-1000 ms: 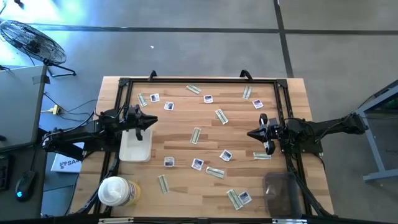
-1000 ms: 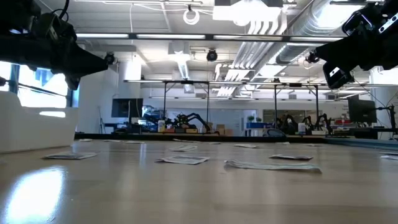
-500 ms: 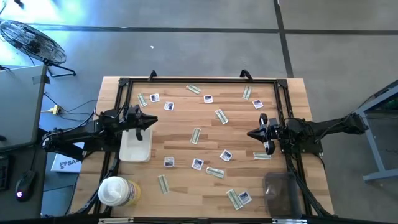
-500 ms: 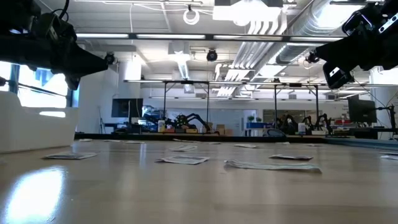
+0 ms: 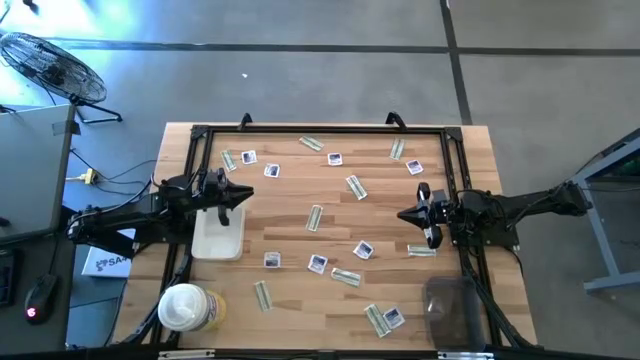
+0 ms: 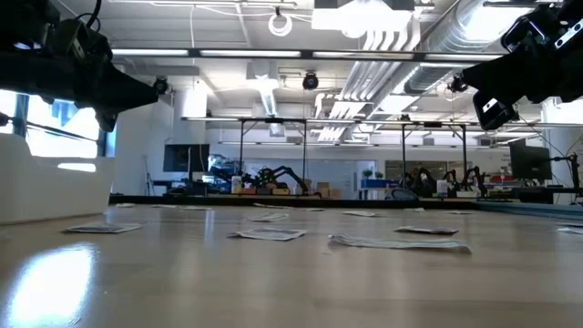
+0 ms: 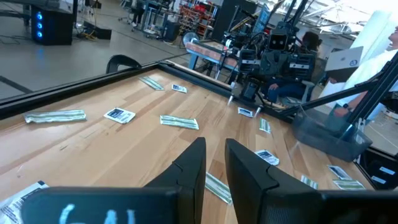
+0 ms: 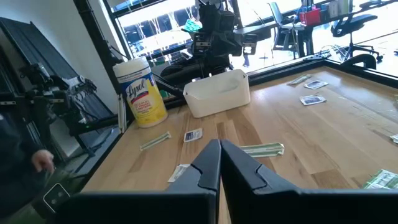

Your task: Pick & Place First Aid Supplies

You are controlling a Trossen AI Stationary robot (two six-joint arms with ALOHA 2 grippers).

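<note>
- The left hand (image 5: 243, 193) hangs at the left of the frame, over the far end of the white tray (image 5: 218, 238), its fingers (image 7: 189, 168) nearly together with a thin gap, gripping nothing.
- The right hand (image 5: 405, 215) hangs at the right of the frame, fingers (image 8: 208, 163) pressed closed and empty.
- The first aid supplies (image 5: 316, 217) lie scattered flat across the tabletop (image 5: 290, 220) between the two hands, none in the tray.
- A white-lidded tub (image 5: 183, 306) stands at lower left.
</note>
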